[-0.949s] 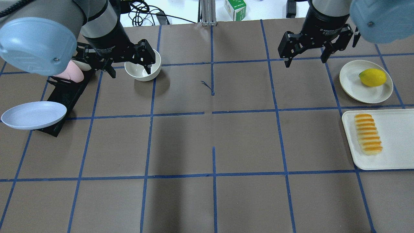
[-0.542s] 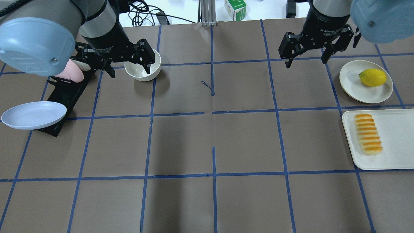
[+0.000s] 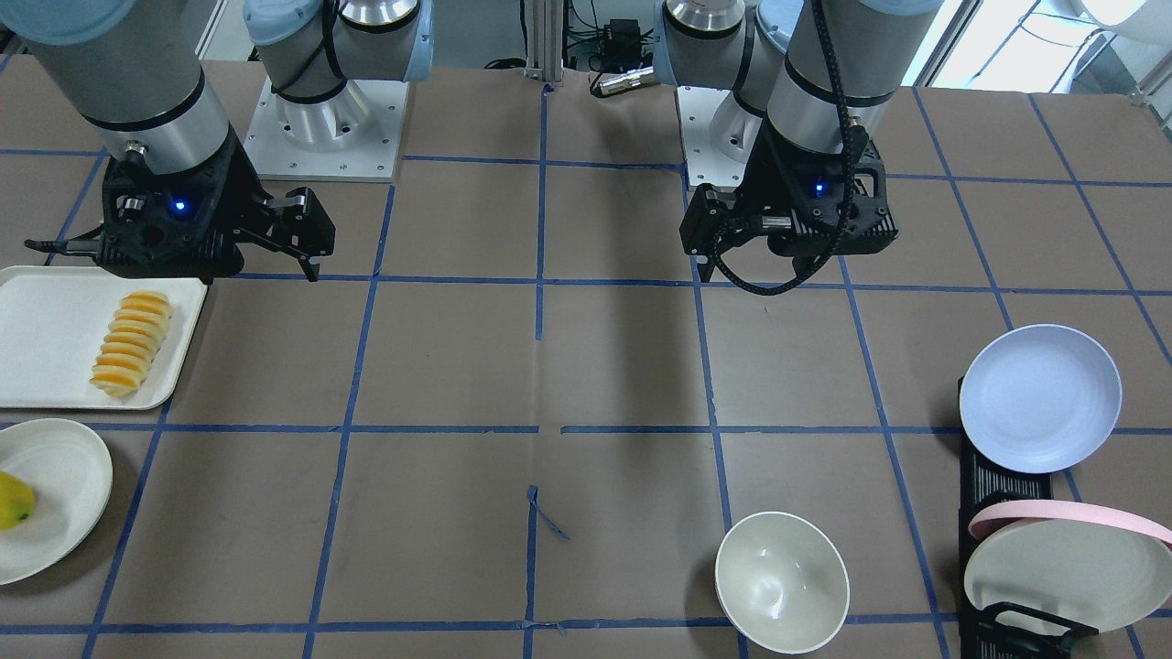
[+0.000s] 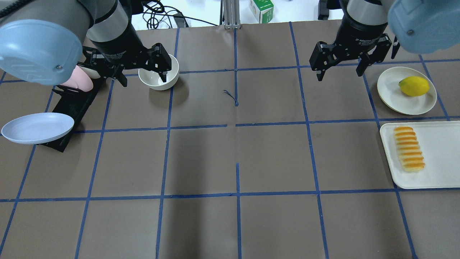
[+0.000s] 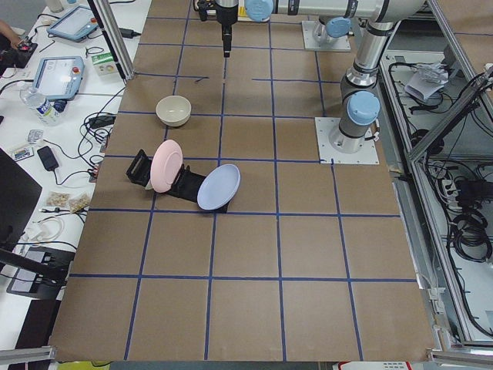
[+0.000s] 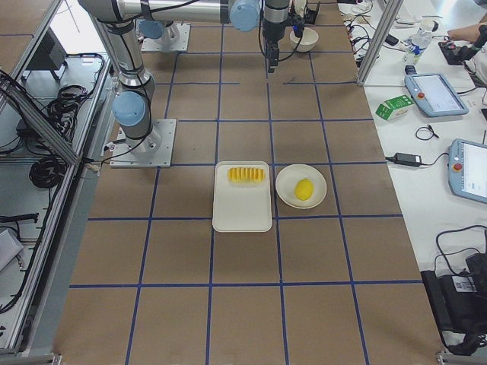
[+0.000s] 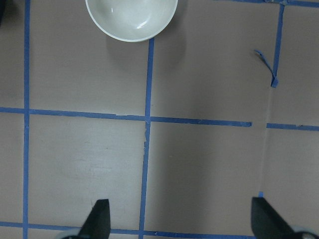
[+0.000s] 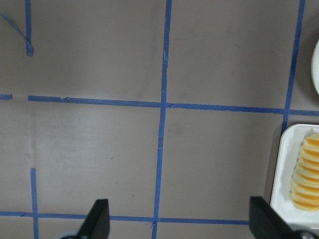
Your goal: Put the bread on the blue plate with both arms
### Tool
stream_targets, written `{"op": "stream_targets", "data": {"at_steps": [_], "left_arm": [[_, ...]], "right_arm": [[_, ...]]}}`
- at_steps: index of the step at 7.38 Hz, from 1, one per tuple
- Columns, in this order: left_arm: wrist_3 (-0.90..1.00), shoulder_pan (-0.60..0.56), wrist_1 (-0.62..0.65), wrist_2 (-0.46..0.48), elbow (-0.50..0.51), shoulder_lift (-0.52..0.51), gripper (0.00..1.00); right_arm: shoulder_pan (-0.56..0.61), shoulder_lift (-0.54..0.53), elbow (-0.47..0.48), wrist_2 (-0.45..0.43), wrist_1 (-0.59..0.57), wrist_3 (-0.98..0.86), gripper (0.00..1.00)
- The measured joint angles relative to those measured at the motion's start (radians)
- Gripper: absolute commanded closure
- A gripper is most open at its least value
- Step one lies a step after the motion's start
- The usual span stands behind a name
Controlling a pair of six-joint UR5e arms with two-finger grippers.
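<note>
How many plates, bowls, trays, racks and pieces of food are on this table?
Plates: 4 (blue plate, pink plate, white plate, cream plate)
Bowl: 1
Tray: 1
Rack: 1
Food: 2 (bread, lemon)
Total: 9
</note>
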Motion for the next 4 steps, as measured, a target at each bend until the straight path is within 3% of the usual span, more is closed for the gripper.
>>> {"op": "stream_targets", "data": {"at_steps": [4], "left_arm": [[-0.007, 0.000, 0.001, 0.000, -0.001, -0.001, 0.00]], "right_arm": [[0.000, -0.002, 0.001, 0.002, 0.000, 0.007, 0.00]]}}
